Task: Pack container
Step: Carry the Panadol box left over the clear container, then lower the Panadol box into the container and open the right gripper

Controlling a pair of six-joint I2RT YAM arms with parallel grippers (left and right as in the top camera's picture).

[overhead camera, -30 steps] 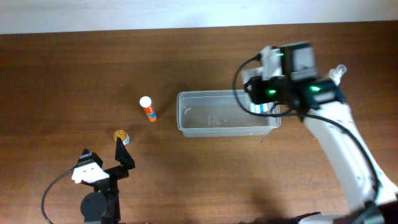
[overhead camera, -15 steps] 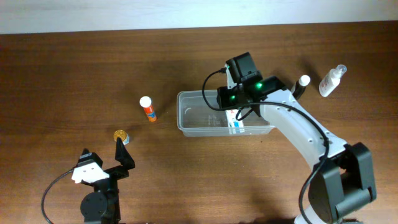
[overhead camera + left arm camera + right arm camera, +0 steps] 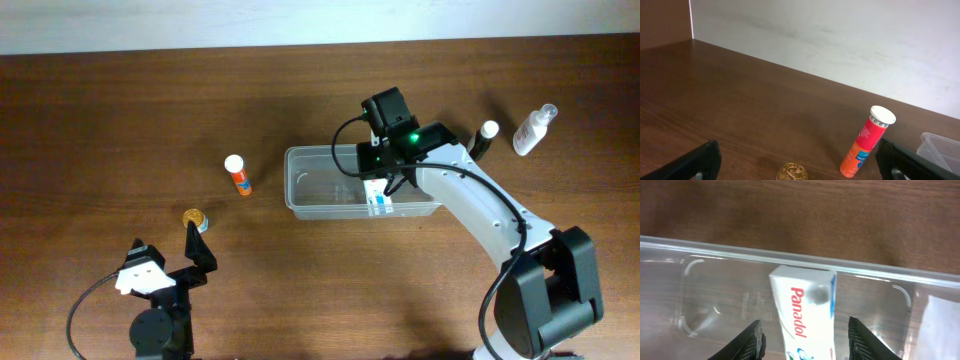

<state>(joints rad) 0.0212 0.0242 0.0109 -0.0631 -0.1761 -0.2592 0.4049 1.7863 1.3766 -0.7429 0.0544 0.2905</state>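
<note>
Dark brown wooden table (image 3: pixel 120 110) meets a plain white wall (image 3: pixel 840 40). The clear plastic rectangular container (image 3: pixel 320 190) lies mid-table. Over its right half, the right gripper (image 3: pixel 806 329) straddles a white carton (image 3: pixel 802 300) printed "Panadol" in red, inside the container. Finger contact is cut off, so the grip is unclear. Well left of the container, the left gripper (image 3: pixel 163 236) gapes wide. The orange white-capped tube (image 3: pixel 238 175) nearer the container has unreadable lettering.
</note>
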